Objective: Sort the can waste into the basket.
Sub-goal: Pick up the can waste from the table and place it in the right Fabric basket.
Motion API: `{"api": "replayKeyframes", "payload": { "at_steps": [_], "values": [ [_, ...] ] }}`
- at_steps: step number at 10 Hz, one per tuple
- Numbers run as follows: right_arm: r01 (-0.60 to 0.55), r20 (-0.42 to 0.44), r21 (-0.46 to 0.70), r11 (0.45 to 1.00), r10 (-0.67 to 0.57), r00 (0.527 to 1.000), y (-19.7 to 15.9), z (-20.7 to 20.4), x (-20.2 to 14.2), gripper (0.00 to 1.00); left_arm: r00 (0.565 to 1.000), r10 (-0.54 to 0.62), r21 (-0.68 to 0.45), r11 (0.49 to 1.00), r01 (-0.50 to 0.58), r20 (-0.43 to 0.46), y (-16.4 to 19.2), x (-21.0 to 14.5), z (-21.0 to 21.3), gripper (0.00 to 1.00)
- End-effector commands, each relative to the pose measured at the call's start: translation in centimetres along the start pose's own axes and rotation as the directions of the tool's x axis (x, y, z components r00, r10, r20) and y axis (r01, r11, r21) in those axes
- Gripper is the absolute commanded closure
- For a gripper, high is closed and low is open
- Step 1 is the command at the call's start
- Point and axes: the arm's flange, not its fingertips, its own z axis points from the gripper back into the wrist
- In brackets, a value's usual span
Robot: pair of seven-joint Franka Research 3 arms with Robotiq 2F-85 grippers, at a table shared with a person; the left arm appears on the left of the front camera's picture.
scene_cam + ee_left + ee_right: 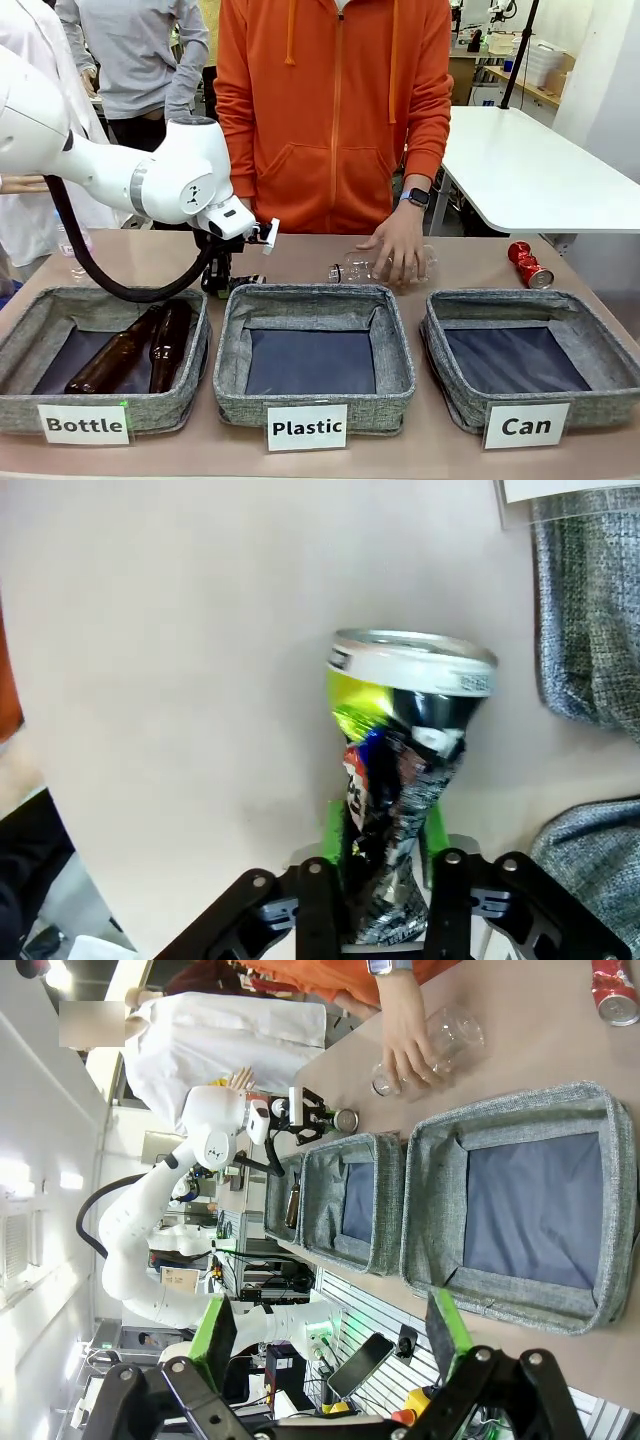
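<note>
A crushed black can (pixel 410 720) with green and white marks lies on the table, and my left gripper (pixel 385 875) is shut on its lower part. In the front view that gripper (pixel 222 280) is low behind the baskets, with the black can (pixel 248 281) at its tip. A shiny red crushed can (pixel 530 265) lies at the far right of the table, behind the grey "Can" basket (pixel 600 405). My right gripper (pixel 330 1345) hangs open and holds nothing, high up beside the "Can" basket (pixel 510 1110), with the red can (pixel 615 990) beyond.
The "Plastic" basket (pixel 240 400) stands in the middle. The "Bottle" basket (pixel 160 405) on the left holds brown glass bottles (pixel 150 350). A person in an orange hoodie rests a hand (pixel 395 245) on a clear plastic bottle (pixel 350 270) behind the "Plastic" basket.
</note>
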Motion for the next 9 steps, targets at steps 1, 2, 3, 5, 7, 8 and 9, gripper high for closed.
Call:
{"api": "replayKeyframes", "payload": {
  "at_steps": [1, 2, 3, 5, 7, 8, 9],
  "values": [
    [-0.026, 0.006, 0.018, 0.999, 0.026, 1.0, 0.0, 0.1, 0.0, 0.0, 1.0, 0.017, 0.018, 1.0, -0.017, -0.023, 0.0, 0.1, -0.2, 1.0],
    [-0.026, 0.006, 0.018, 0.999, 0.026, 1.0, 0.0, 0.1, 0.0, 0.0, 0.999, 0.031, 0.034, 0.999, -0.03, -0.025, 0.1, -0.1, 0.1, 1.0],
    [-0.026, 0.006, 0.018, 0.999, 0.026, 1.0, 0.0, 0.1, 0.0, 0.0, 0.999, 0.047, 0.049, 0.998, -0.046, -0.006, 0.4, -0.5, 1.0, 1.0],
    [-0.026, 0.006, 0.018, 0.999, 0.026, 1.0, 0.0, 0.1, 0.0, 0.0, 0.993, 0.098, 0.105, 0.989, -0.105, 0.071, 1.2, -1.8, 4.7, 1.0],
    [-0.026, 0.006, 0.018, 0.999, 0.026, 1.0, 0.0, 0.1, 0.0, 0.0, 0.977, 0.188, 0.139, 0.97, -0.2, 0.098, 0.7, -3.9, 10.2, 1.0],
    [-0.026, 0.006, 0.018, 0.999, 0.026, 1.0, 0.0, 0.1, 0.0, 0.0, 0.963, 0.245, 0.124, 0.958, -0.258, 0.108, -0.3, -5.6, 13.9, 1.0],
    [-0.026, 0.006, 0.018, 0.999, 0.026, 1.0, 0.0, 0.1, 0.0, 0.0, 0.957, 0.277, 0.039, 0.959, -0.28, 0.081, -2.6, -8.4, 18.3, 1.0]
  ]
}}
